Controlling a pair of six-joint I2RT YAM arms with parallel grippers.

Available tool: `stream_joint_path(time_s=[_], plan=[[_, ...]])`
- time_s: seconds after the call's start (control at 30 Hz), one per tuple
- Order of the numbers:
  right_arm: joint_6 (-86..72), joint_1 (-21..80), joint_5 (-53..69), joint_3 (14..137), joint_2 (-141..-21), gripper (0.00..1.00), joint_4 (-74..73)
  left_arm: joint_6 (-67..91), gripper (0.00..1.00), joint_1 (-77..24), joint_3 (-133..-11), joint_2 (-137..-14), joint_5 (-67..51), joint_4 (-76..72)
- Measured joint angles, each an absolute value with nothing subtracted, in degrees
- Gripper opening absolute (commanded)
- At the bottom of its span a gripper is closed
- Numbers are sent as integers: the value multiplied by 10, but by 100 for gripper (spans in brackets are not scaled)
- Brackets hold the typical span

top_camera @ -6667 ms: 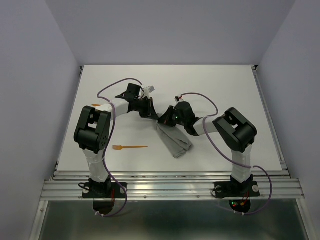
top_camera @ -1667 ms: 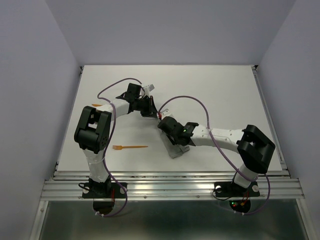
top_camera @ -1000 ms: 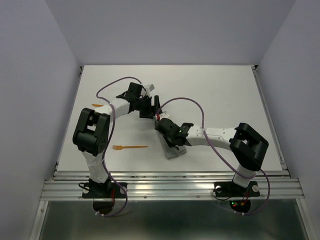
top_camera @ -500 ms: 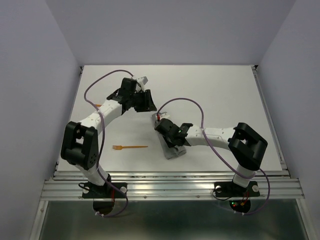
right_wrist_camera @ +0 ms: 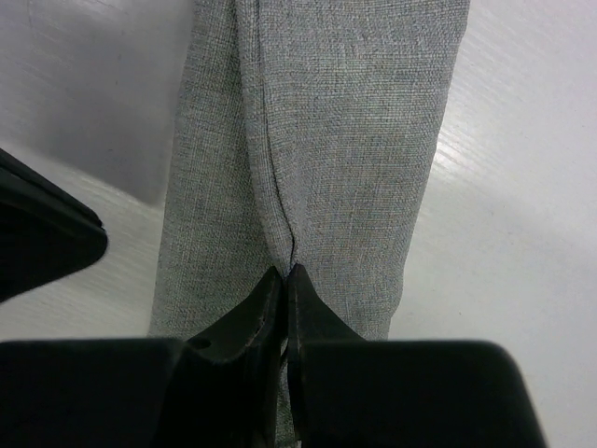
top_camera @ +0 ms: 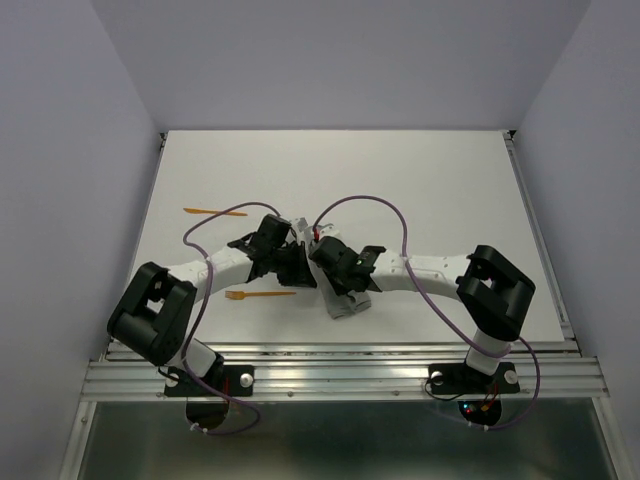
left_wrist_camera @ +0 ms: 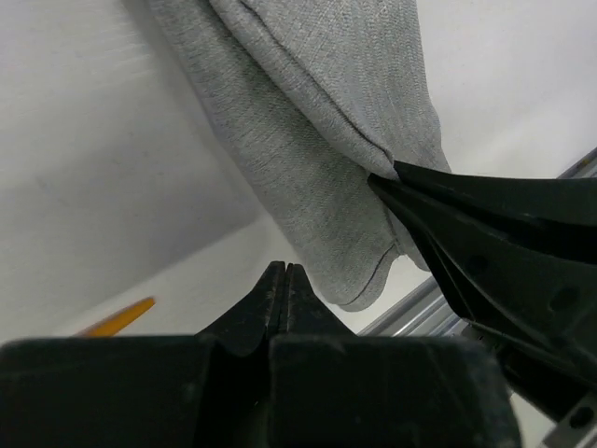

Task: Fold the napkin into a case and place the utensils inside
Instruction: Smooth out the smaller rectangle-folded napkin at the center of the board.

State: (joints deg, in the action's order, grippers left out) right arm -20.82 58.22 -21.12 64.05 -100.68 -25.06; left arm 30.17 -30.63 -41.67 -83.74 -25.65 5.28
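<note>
Folded napkin (top_camera: 350,300) lies near-centre, long axis near-far. Right gripper (top_camera: 338,280) is clamped on its top layer. Left gripper (top_camera: 302,272) is closed, empty, and nearer the orange fork (top_camera: 262,294), which lies crosswise just left.

Napkin (right_wrist_camera: 326,140): plain mid-grey, matte, with a fine woven grain; a shade darker along the fold lines.
Fork (top_camera: 262,295): orange all over.
Second utensil (top_camera: 214,211): the same orange.
Counter (top_camera: 430,180): plain white.
Left claw (left_wrist_camera: 284,273): black.
Right claw (right_wrist_camera: 286,273): black, dull sheen.
Left arm (top_camera: 215,268): white links between black joints.
Right arm (top_camera: 435,270): white links, black joints.
Cables (top_camera: 365,197): purple.
Walls (top_camera: 60,150): pale lilac-grey, unpatterned.
Rail (top_camera: 340,372): silvery metal, striped by lengthwise grooves.
Base light (top_camera: 466,407): green.
</note>
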Motion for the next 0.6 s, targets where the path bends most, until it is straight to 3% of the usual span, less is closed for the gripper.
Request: stream_joint_path(time_s=[0.6], plan=[[-214,582,-209,642,-1009,1,-250,365,0,-294,-385,-885,-279,-109]])
